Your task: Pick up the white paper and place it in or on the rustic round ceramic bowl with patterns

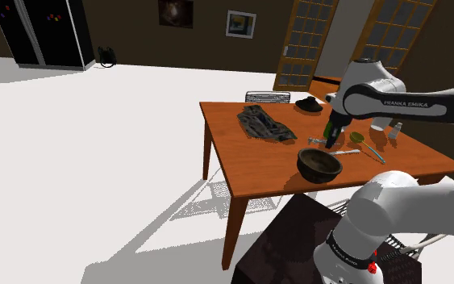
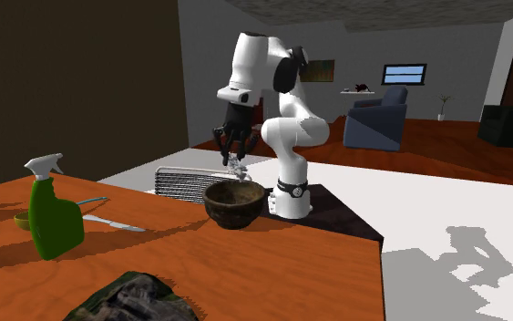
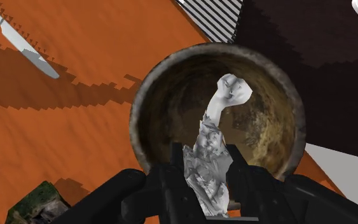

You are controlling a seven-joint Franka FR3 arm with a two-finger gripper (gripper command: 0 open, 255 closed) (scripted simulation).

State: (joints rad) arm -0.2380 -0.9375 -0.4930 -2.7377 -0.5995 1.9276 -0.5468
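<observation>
- White, crumpled into a long twist: the paper, pinched at its thick wadded end by the gripper, clenched on it from both sides.
- Hanging over the bowl, free tip above the brown mottled inside; seemingly clear of the rim in the second exterior view.
- Probably very light and soft; crushes rather than breaks, with little weight to pull it loose.
- Best held at the dense wad, as now; thin tip likely to bend or tear.
- Might cling on release, so best opened wide, low over the bowl.
</observation>
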